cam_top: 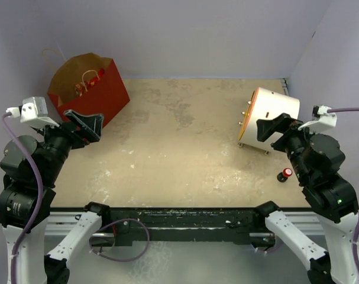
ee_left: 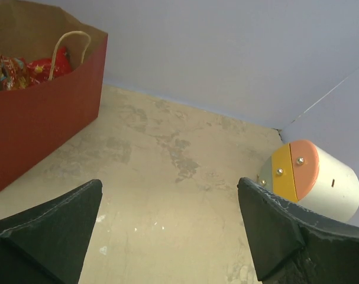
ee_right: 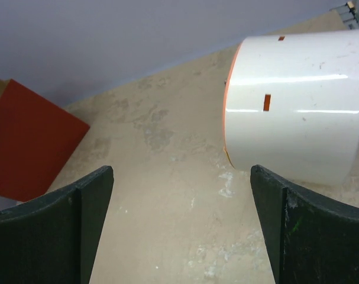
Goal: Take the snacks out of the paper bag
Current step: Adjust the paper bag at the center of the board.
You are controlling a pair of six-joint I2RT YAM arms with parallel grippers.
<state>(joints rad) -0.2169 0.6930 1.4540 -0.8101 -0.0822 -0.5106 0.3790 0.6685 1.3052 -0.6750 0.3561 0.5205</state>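
Two matching arms. The left arm (cam_top: 26,168) and right arm (cam_top: 321,163) have black cylindrical joint housings carried on white lower links (cam_top: 78,235). Each wrist bears a small white camera block (cam_top: 34,110) fed by a lilac cable (cam_top: 352,109). The left gripper (ee_left: 167,236) and right gripper (ee_right: 179,231) have dark, matte, wedge-shaped fingers (ee_left: 55,231) with rough, frayed edges. A green light (cam_top: 339,201) marks the right arm's housing.
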